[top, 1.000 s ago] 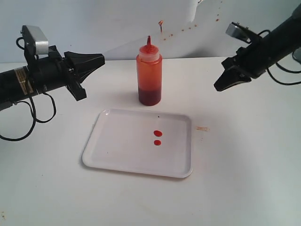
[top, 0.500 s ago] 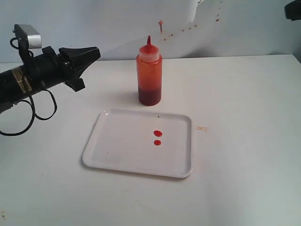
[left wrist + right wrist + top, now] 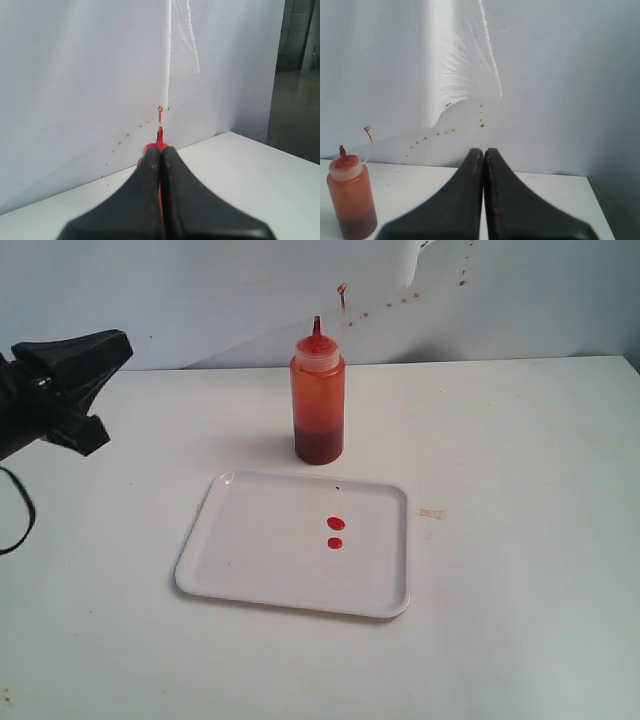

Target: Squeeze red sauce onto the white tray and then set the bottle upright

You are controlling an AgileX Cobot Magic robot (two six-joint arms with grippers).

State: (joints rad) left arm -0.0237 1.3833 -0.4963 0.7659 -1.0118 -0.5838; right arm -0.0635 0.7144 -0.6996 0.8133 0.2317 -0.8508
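As seen from the camera off the arms, shows a broad white desk (image 3: 520,540) against a pale wall dotted with red-brown specks. Carries, toward the front and middle, a flat white tray (image 3: 250,550), lying level with its long side running left to right. Holds, just behind the tray's back edge and apart from it, the bottle (image 3: 318,405), standing upright on its base: long axis vertical, nozzle pointing straight up, dark red fill in the bottom part.

Places the left gripper (image 3: 122,343) at the left edge, raised above the desk, well apart from the bottle, clenched tight on nothing, tips aimed rightward toward the bottle's upper half. Confirms this from the left wrist camera: bottle dead ahead, mostly hidden behind the closed tips, only the nozzle showing above them.

Leaves the right gripper (image 3: 484,151) out of the exterior picture; pressed shut and empty in its own wrist camera, with the bottle off to one side and far off. Makes the left arm look the nearer of the two.

Bears two small round drops of red sauce (image 3: 336,523) on the tray, right of centre, one in front of the other, not touching.

Suggests both steps done; any fresh grasp would likely come sideways from the left, across the upright axis.
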